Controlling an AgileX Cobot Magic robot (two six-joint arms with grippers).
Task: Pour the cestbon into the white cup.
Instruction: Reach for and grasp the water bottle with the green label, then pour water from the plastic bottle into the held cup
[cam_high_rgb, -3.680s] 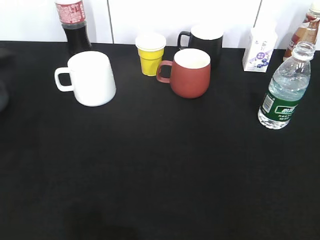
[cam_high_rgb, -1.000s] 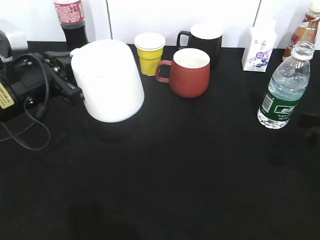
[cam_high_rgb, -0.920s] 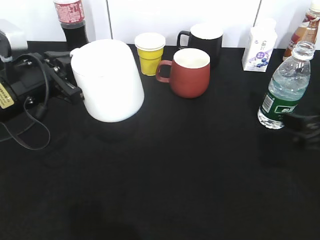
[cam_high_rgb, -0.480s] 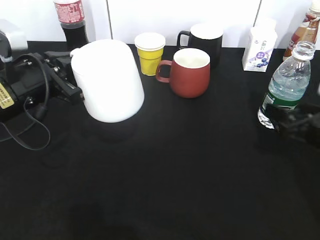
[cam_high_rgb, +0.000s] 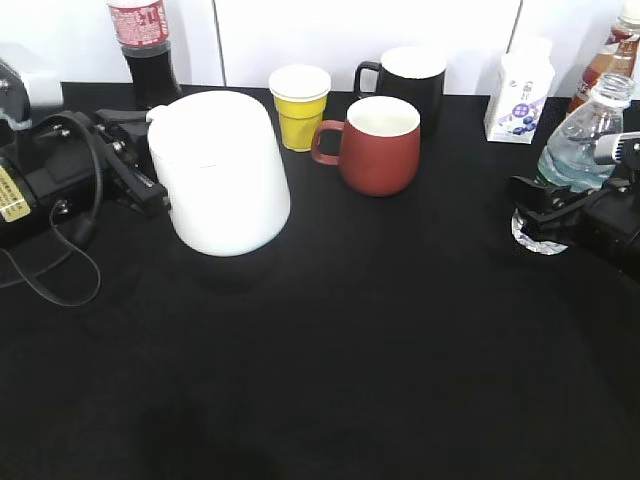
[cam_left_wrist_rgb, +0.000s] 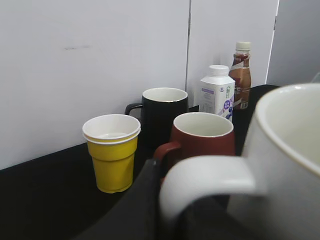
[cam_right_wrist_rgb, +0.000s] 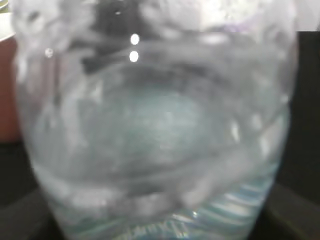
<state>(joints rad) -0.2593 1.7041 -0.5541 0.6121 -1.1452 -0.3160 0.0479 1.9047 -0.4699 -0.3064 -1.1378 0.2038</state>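
The white cup (cam_high_rgb: 225, 175) hangs tilted a little above the black table (cam_high_rgb: 350, 350), and my left gripper (cam_high_rgb: 150, 172) is shut on its loop handle from the left. In the left wrist view the cup (cam_left_wrist_rgb: 287, 150) fills the right side, with one dark finger of the gripper (cam_left_wrist_rgb: 167, 207) beside the handle. The cestbon (cam_high_rgb: 585, 135), a clear water bottle, stands at the far right. My right gripper (cam_high_rgb: 548, 207) is at its label height with its jaws on either side. The bottle (cam_right_wrist_rgb: 155, 125) fills the right wrist view, and the jaws are dark blurs in the lower corners there.
Along the back wall stand a cola bottle (cam_high_rgb: 145, 45), a yellow cup (cam_high_rgb: 300, 108), a black mug (cam_high_rgb: 412, 80), a milk carton (cam_high_rgb: 518, 95) and a brown drink bottle (cam_high_rgb: 605, 65). A red-brown mug (cam_high_rgb: 382, 148) stands in front of the black mug.
My right gripper came in from the right edge and now sits around the cestbon. The bottle's top has shifted slightly. The white cup has moved slightly right and down in my left gripper.
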